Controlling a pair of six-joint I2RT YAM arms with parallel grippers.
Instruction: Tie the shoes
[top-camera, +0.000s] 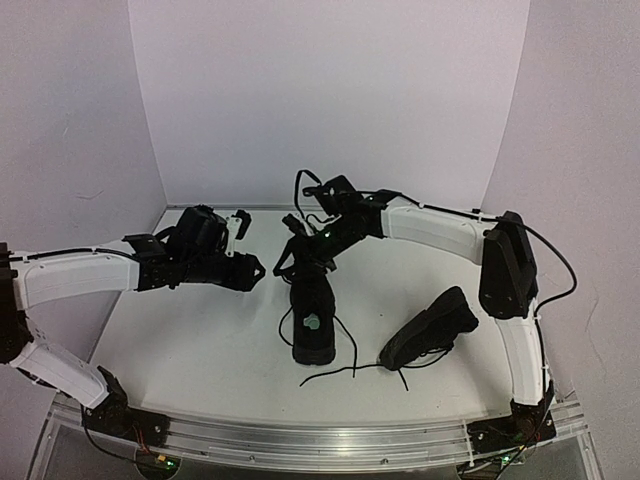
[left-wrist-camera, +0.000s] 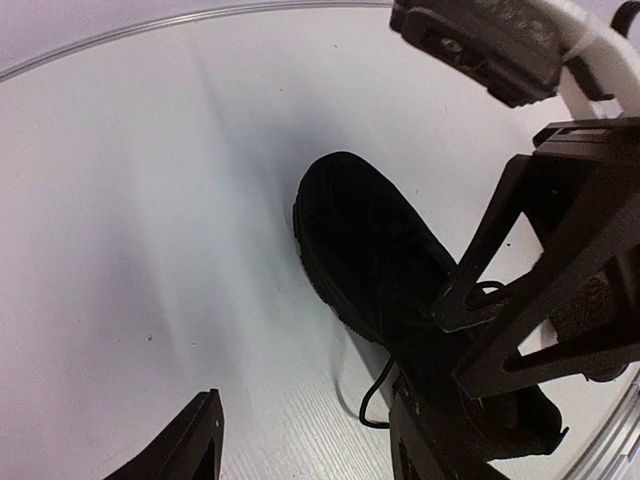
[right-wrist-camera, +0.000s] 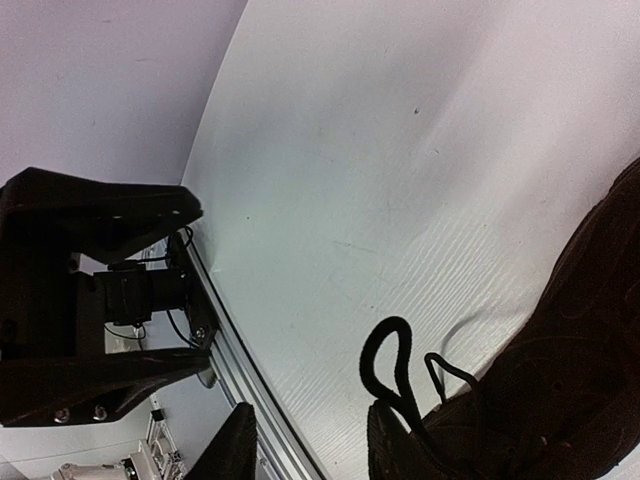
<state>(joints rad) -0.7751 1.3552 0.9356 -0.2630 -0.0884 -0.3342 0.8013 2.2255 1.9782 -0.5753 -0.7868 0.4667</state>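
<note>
Shoes: two black low-tops on the white tabletop (top-camera: 200, 340). Worked shoe (top-camera: 312, 320) stands sole-down directly below right tool (right-wrist-camera: 310, 430) and near left tool (left-wrist-camera: 307, 420), off to its inner side. Second shoe (top-camera: 432, 328) lies tipped on its side, well apart from both tools and nearer the right arm's base.

Right tool: fingers apart, pale tabletop showing between them. One lace loop (right-wrist-camera: 385, 350) stands up from the worked shoe just beside one finger; cannot tell whether they touch.

Left tool: fingers apart, nothing between them, facing the shoe's side.

Loose lace ends (top-camera: 335, 373) trail on the tabletop past the shoe's near end, on the side away from right tool.

Handling, judged: shoe is light with a soft upper and is likely to skid on the smooth tabletop under a sideways pull, so pulls should oppose each other. Laces are thin, limp, black on black; a loop will sag once freed. Best hold: pinch the loop low, close to the eyelets, fingertips only, with the other tool on a free end. Bow not yet formed.
</note>
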